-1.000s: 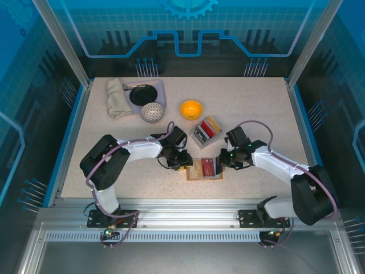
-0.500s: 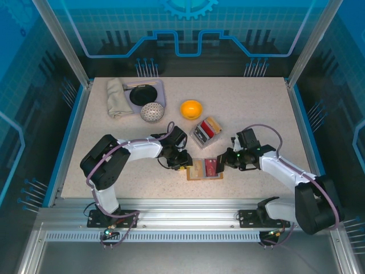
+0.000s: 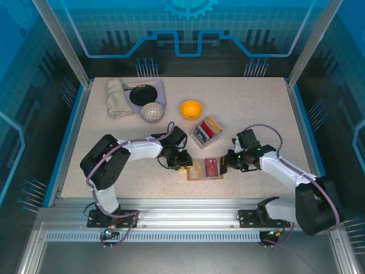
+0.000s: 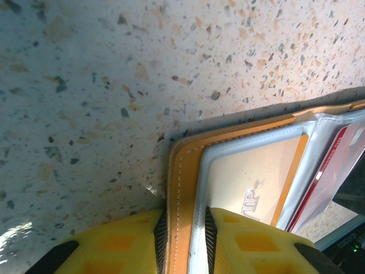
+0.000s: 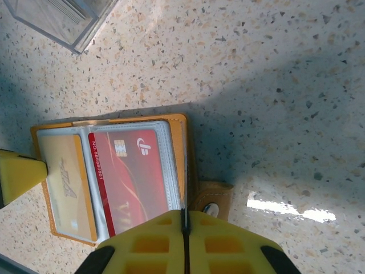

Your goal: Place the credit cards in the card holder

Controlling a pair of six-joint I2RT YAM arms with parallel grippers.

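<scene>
Left wrist view: our left gripper (image 4: 183,228) straddles the card holder's edge; our right gripper (image 5: 184,220) sits closed by the red card (image 5: 137,177). If a pinch there slips, we could drag it askew.

- We see the left arm (image 3: 140,149) and the right arm (image 3: 279,166) clad in white shells, with black joints and black shoulders.
- A grey-purple cable (image 3: 267,128) loops along each arm.
- Small green lights (image 3: 238,153) glow on the right wrist.
- The left gripper (image 4: 182,228) and right gripper (image 5: 184,220) have bright yellow moulded fingers (image 5: 148,242) with rectangular recesses; the left one's inner faces carry dark ribbed pads (image 4: 161,228).
</scene>
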